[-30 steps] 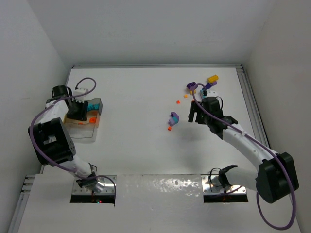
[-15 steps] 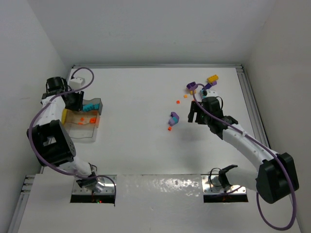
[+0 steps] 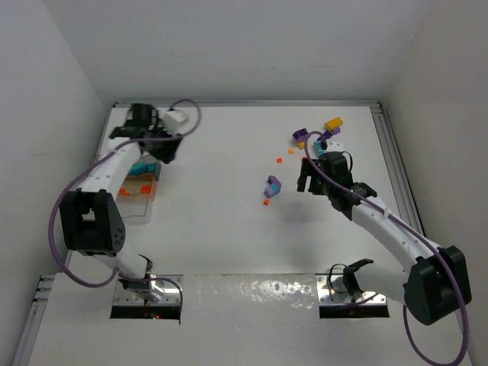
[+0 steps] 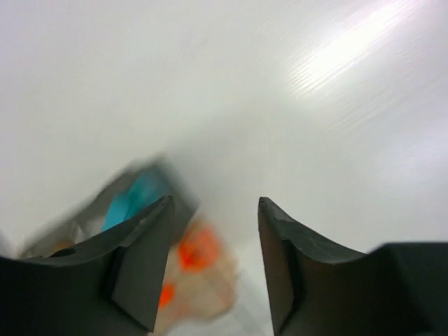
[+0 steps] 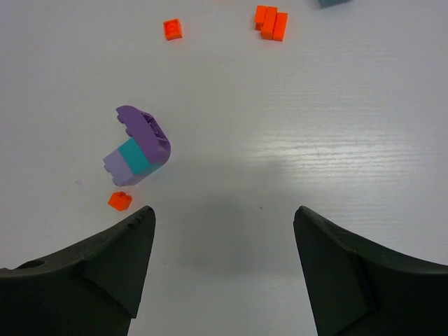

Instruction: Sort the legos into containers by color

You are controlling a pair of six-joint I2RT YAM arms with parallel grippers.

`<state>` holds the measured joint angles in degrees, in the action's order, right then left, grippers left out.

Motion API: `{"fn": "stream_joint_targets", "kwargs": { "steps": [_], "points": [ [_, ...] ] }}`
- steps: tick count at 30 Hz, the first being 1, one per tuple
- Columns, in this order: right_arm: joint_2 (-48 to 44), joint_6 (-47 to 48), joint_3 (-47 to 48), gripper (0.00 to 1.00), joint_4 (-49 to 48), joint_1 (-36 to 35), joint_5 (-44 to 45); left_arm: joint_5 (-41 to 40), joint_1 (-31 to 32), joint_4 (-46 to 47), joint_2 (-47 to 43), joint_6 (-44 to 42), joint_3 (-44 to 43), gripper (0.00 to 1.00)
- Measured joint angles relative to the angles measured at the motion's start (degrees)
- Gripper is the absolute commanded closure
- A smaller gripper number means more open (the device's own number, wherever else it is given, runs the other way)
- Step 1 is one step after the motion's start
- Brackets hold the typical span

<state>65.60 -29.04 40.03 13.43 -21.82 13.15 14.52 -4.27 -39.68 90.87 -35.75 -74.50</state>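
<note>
Stock entry, the legos, unsorted. Loose on the worktop (image 3: 213, 229) are a purple-and-teal piece (image 5: 138, 145) with an orange stud (image 5: 120, 201) just beside it at 7 o'clock, more orange bits (image 5: 270, 22) toward 12 o'clock, and a purple and yellow cluster (image 3: 333, 123) at the worktop's 1 o'clock. The containers (image 3: 133, 212) are a clear tray at the worktop's 9 o'clock with teal and orange bricks inside. Right gripper (image 5: 222, 213): jaws wide apart and empty, hovering with the purple-and-teal piece at 10 o'clock of its gap. Left gripper (image 4: 215, 203): jaws apart, nothing between them, above the tray's far edge, in a blurred view. Handling note, as a judgement: the pick in hand looks to be the left arm's. It should shift across the worktop until the piece sits centred between the fingers. It should close across the flat sides, not the curved top, and go low enough to grip the body. The fingers should stay off the orange stud. The piece joins two colours and may need separating first.
</note>
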Motion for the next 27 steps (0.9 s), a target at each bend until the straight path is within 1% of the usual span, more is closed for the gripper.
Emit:
{"fn": "stream_joint_targets", "kwargs": {
  "steps": [2,4,6,7,9,12,15,21,26,27],
  "points": [
    [0.0,-0.2,0.3,0.21,1.1,0.0,0.4,-0.3,10.3,2.4,-0.2,0.8,-1.1,0.45],
    [0.1,-0.9,0.7,0.21,2.5,0.0,0.9,-1.0,21.0,3.6,0.1,3.1,-1.1,0.45],
    [0.1,-1.6,1.2,0.21,4.0,0.0,1.7,-2.0,29.7,3.8,1.5,6.3,-1.2,0.41],
    [0.0,-2.2,1.3,0.21,4.5,0.0,2.2,-3.0,33.4,4.1,2.6,8.7,-1.2,0.37],
    [-0.2,-3.2,1.2,0.21,5.6,0.0,3.1,-4.4,39.4,5.0,5.6,12.9,-0.9,0.34],
    [-2.3,-4.5,0.9,0.21,6.7,0.0,4.6,-5.3,45.8,6.7,10.2,20.2,-0.3,0.28],
    [-4.9,-5.1,0.6,0.21,7.0,0.0,5.9,-5.8,48.6,8.7,13.9,25.4,-0.5,0.25],
    [-7.9,-5.3,-0.5,0.21,8.0,0.0,8.0,-7.9,50.0,11.7,23.2,31.7,-5.3,0.24],
    [-9.2,-5.3,-2.7,0.21,8.4,0.0,8.6,-10.1,50.1,13.7,26.6,33.5,-7.0,0.27],
    [-9.3,-5.3,-2.9,0.22,8.5,0.0,8.7,-10.6,50.1,14.0,26.6,33.6,-7.2,0.3]
  ]
}}
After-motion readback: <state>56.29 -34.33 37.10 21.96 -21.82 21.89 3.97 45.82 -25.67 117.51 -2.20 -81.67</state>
